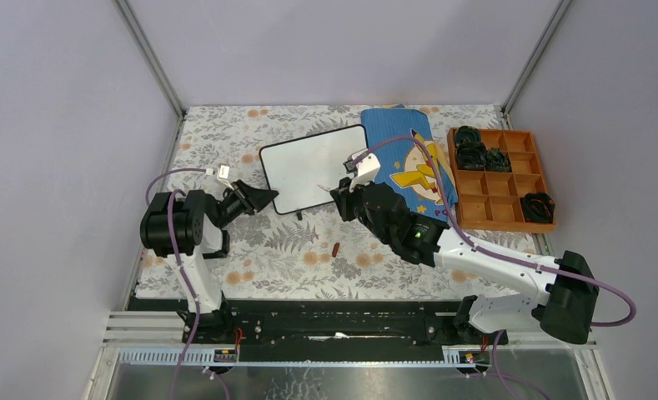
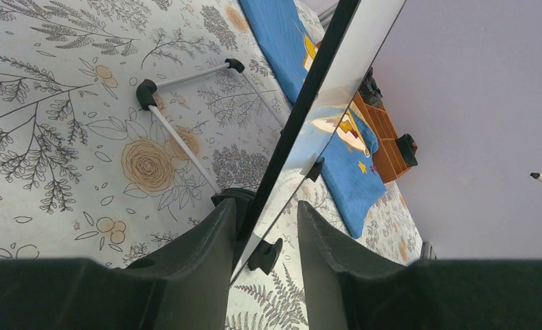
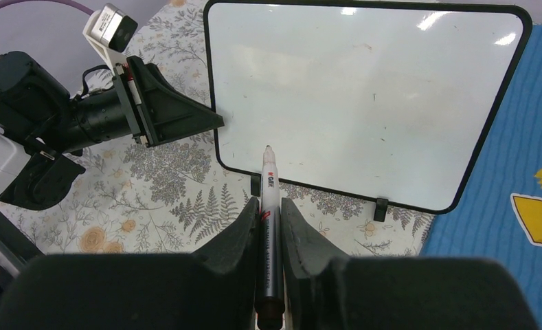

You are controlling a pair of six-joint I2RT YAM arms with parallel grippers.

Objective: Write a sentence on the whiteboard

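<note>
Left gripper [image 2: 264, 230] was seen open, its two dark fingers [image 2: 206, 240] set astride the near-left edge of the whiteboard [image 1: 313, 167], with a narrow gap left on at least one side. Right gripper [image 3: 268, 206] was closed on a marker [image 3: 268, 199], which was held lengthwise between the fingers. The uncapped tip was pointed at the lower left corner of the board, just above the rim.

A wooden tray [image 1: 494, 198], divided into small compartments, was placed at the right side of the table, just beside a blue cloth [image 1: 396, 133] printed with a yellow cartoon figure. Dark coiled items [image 1: 472, 152] were held in the far-left compartments, and one more [image 1: 538, 207] in the near-right compartment. What they were could not be told.

At the middle of the floral tablecloth [image 1: 292, 250], between the two grippers, the whiteboard was found with its right edge at the blue cloth. It was shown as a white rectangle with rounded corners and a thin black rim, with small black feet along its near edge. The surface was marked only by faint specks and light reflections. A small red-brown object [image 1: 335, 248] was noted on the tablecloth nearer the arms.
</note>
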